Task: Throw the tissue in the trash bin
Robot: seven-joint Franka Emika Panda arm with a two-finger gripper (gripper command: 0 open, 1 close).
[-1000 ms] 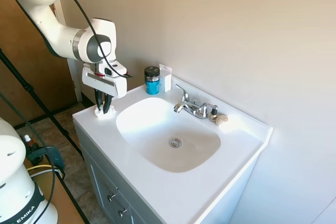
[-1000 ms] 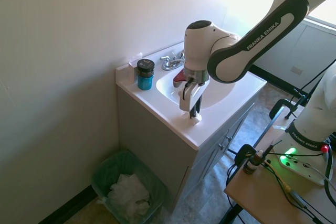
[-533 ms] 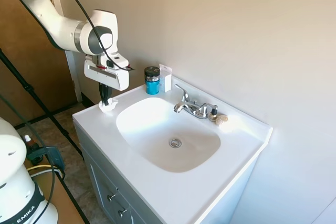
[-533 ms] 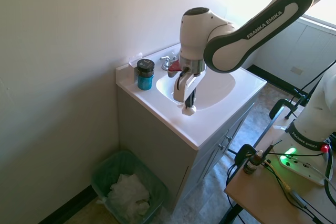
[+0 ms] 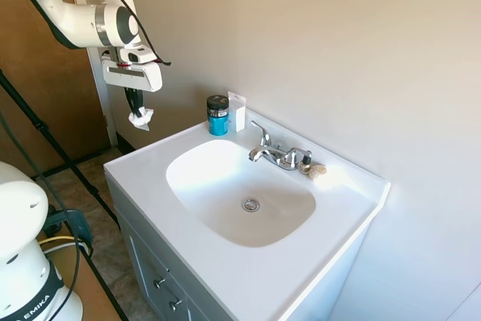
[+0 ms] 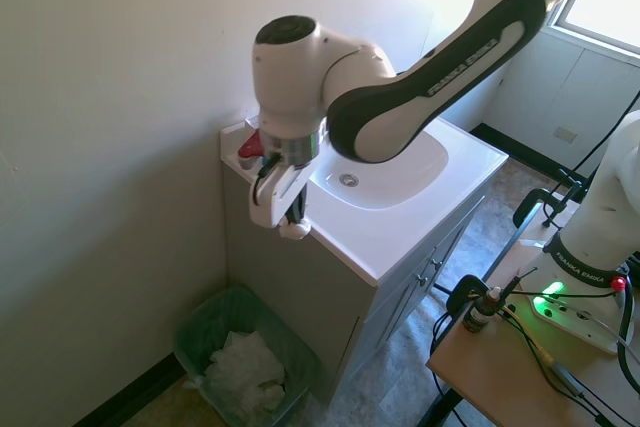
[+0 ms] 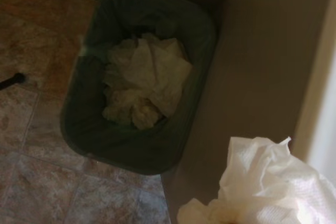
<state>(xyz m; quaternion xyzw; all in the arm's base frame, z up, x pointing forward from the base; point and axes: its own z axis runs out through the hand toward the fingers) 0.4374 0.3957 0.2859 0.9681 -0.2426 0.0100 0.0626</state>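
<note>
I reckon I am a bit past halfway. The tissue (image 5: 140, 117) is off the counter (image 5: 143, 174) and up in the air, so the pickup is done; what is left is to carry it over the trash bin (image 6: 240, 362) and let go.

The gripper (image 5: 136, 113) hangs beyond the counter's end, with its fingers pointing down and closed on the tissue. The wad sits right at the fingertips, pinched between them, with its ragged edge bulging out below and to one side. In the second exterior view the tissue (image 6: 293, 231) shows as a small white lump at the very tip of the gripper (image 6: 292, 224), level with the counter's edge and just off it.

The trash bin stands on the floor below, against the side of the cabinet (image 6: 290, 297) and close to the wall. From the wrist view the bin (image 7: 94, 129) is open, green-lined and already holding a heap of crumpled paper (image 7: 144, 90) (so there is less depth to catch a light wad). The tissue (image 7: 262, 187) appears there beside the cabinet's side (image 7: 252, 77) rather than over the bin's mouth, so I judge that a drop now might clip the rim or land on the floor. I would shift further out over the bin, and probably lower, before opening.
</note>
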